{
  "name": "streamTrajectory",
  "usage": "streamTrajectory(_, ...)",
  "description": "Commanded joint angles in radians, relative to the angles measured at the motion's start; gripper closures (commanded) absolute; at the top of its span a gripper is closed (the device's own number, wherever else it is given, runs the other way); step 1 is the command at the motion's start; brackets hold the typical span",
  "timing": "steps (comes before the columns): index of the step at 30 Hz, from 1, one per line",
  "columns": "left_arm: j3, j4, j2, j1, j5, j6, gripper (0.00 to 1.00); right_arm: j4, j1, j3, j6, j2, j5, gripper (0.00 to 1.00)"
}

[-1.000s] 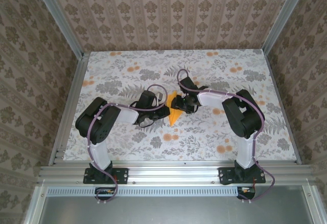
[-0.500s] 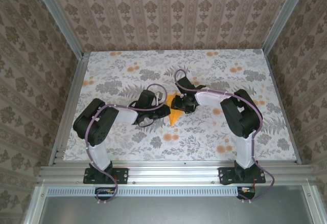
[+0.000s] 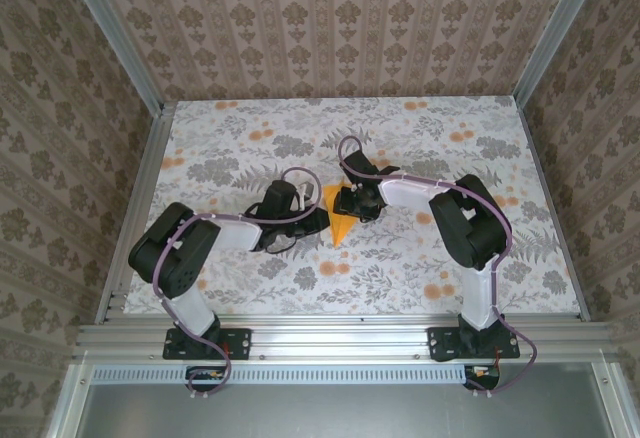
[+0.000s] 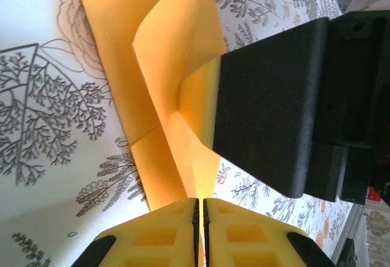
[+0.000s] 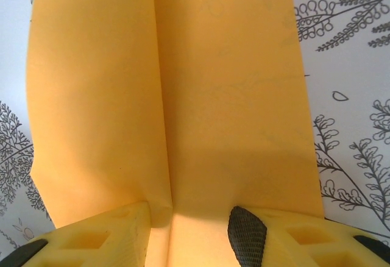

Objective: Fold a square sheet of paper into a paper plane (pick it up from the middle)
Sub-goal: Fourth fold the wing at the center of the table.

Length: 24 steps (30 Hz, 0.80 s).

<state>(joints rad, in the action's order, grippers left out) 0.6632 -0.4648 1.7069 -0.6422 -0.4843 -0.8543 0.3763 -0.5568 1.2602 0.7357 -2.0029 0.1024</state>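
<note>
Two arms converge at the middle of the flower-printed surface (image 3: 480, 258), where the square sheet of paper (image 3: 340, 226), already creased to a narrow pointed shape, lies with its long axis running from upper to lower frame and its point toward the lower edge. The left end effector (image 4: 199, 205) reaches over it from the left of the frame and the right end effector (image 5: 190, 221) from the right, at the wider upper end; only the right one touches it, so the right arm is nearer. In the left wrist view a raised ridge of the sheet runs down the frame towards the yellow pads (image 4: 164, 224), which are slightly apart above the sheet, holding nothing. In the right wrist view the centre crease runs top to bottom and passes between the fingers (image 5: 97, 230); these stand apart, straddling it, tips on the paper, grasping nothing. The next fold likely depends on keeping this crease centred between them.
</note>
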Motion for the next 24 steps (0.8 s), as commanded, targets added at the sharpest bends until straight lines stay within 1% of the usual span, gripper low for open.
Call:
streamTrajectory(1,-0.01,-0.061,-0.008,-0.008,-0.036,-0.002,0.88,0.19,0.011,-0.102,0.003,-0.235,-0.16,0.52)
streamTrajectory(10,0.002,-0.077,0.025,-0.038,-0.07,0.011,0.89,0.223,0.011,-0.088,0.04,-0.25,-0.183,0.5)
streamTrajectory(17,0.018,-0.021,0.067,-0.045,-0.06,0.029,0.91,0.23,0.012,-0.087,0.049,-0.25,-0.19,0.5)
streamTrajectory(24,0.015,0.055,0.063,-0.044,-0.023,0.056,0.92,0.231,0.012,-0.087,0.054,-0.251,-0.194,0.49)
